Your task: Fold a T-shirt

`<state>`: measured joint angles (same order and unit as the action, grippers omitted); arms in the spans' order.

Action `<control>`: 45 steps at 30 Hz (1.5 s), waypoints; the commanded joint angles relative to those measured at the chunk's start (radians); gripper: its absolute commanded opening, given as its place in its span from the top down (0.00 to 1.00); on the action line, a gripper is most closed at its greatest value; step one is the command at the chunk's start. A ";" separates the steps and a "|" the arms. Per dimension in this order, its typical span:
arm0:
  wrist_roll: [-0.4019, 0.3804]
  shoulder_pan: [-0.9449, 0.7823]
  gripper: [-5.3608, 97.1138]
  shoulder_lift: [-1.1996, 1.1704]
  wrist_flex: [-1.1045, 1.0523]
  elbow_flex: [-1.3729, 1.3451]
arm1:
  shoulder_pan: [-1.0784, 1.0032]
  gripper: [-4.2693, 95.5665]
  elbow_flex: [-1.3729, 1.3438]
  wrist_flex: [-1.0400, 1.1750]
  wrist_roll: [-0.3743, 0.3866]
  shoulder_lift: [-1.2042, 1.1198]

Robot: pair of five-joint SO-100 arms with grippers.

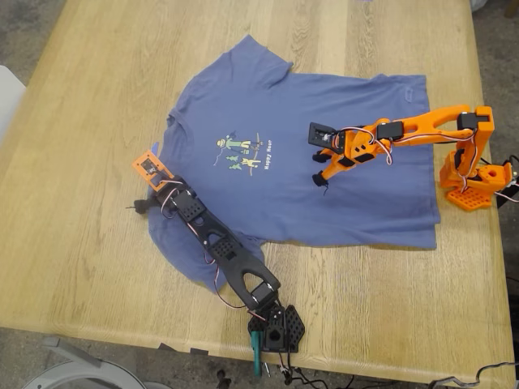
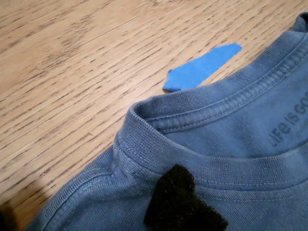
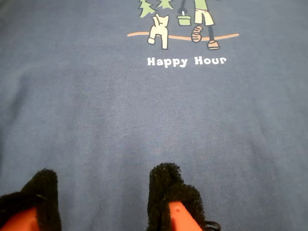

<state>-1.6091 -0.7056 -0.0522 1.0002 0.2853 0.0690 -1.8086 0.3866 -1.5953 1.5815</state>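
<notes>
Where the black arm reaches from the near edge, your first gripper (image 1: 144, 204) sits at the T-shirt (image 1: 300, 162) collar; its jaw state cannot be told. Farther back, your second gripper (image 1: 321, 180) hovers open over the chest (lettering "Happy Hour"), shirt flat on the wooden table (image 1: 97, 97).

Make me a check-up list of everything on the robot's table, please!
Surface: wooden table, bare planks.
Job's things: T-shirt spread out, print up, not yet folded; the sleeve under the black arm is rumpled.
Clutter: blue tape scrap on the wood beside the collar.
Grippers: my first claw at the collar, open or shut unclear; my second claw open, just below the print.
Cables: wires along the orange arm; black cables at the near edge.
Surroundings: grey floor.
</notes>
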 commanded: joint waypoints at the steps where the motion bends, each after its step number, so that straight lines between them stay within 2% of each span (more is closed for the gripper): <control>1: -0.018 0.046 0.51 -0.023 0.058 0.048 | 0.000 0.66 0.002 -0.017 0.008 0.072; 9: -0.046 0.041 0.62 -0.018 0.141 0.048 | 0.008 0.69 -0.012 -0.009 0.009 0.083; 12: -0.060 0.034 0.69 -0.018 0.155 0.048 | 0.015 0.73 -0.012 0.002 0.011 0.083; 24: -0.100 0.060 0.95 -0.021 0.241 0.048 | 0.051 0.68 0.011 0.081 0.023 0.083; 31: -0.106 0.091 0.95 -0.028 0.241 0.048 | 0.051 0.67 0.002 0.058 0.025 0.052; 45: -0.106 0.107 0.95 -0.100 0.285 0.049 | 0.078 0.65 0.166 -0.092 0.032 -0.212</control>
<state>-1.7058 -0.6642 -0.0920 1.2502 0.2961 0.1503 -1.7089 0.3129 -1.5693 1.3698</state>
